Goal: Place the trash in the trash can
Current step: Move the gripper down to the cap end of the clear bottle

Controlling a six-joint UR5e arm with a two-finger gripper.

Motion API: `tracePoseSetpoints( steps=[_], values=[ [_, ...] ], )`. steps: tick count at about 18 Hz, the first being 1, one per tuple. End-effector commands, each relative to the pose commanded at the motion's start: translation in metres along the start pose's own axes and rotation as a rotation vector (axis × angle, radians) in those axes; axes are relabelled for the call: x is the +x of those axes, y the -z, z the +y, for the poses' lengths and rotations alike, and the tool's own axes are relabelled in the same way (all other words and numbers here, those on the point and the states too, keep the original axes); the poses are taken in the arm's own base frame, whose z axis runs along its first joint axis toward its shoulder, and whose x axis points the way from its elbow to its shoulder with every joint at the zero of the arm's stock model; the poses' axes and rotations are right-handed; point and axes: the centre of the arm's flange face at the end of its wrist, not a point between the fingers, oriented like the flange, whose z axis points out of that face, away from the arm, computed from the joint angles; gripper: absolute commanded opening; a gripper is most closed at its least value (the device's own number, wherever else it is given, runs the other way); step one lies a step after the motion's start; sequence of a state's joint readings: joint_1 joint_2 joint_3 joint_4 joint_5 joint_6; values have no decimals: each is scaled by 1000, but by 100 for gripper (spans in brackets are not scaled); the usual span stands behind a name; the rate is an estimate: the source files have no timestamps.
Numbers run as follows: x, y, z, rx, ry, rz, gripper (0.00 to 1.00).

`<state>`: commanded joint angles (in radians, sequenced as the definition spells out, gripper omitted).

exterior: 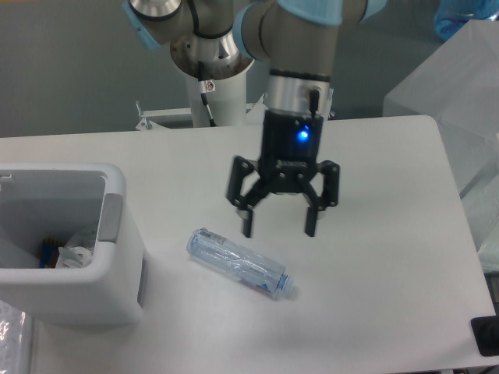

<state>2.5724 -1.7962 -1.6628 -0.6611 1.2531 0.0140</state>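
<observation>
A broad white table with rounded corners [374,257] fills most of the view, and the grey-and-blue robot arm [300,47] reaches down over its middle from a white pedestal at the far edge. At the left edge of the table stands the white rectangular plastic trash can with rounded corners, a thick rim and a grey side panel [117,269]. On the right, past the table's edge, sits a translucent frosted box [460,101], only partly in view. The black two-finger gripper [278,229] hangs from the arm with a blue light lit on its body; its fingers point down at a slant, spread wide apart, and nothing is between them. It hovers above the table surface, just behind and slightly to the right of the crushed clear bluish plastic bottle with a cap [240,263], without touching it. The bottle lies on its side on the table, angled with its capped end toward the lower right, near the trash can but apart from it. Inside the can, a small crumpled white paper wad [78,251] rests against the right inner wall, and beside it a bit of blue-and-orange wrapper [50,252] shows at the bottom.
</observation>
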Motion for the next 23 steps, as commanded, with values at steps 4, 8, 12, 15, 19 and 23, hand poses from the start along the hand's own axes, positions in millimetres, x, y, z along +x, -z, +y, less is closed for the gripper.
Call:
tracePoseSetpoints(
  steps=[4, 8, 12, 15, 19, 23],
  values=[
    [-29, -39, 17, -81, 108, -88, 100],
    [-54, -96, 37, -167, 217, -189, 100],
    [-70, -143, 41, -215, 261, -228, 100],
    [-60, -156, 47, -231, 266, -235, 100],
    [-53, -178, 57, -263, 284, -234, 100],
    [-44, -196, 68, -289, 301, -236, 100]
  ],
)
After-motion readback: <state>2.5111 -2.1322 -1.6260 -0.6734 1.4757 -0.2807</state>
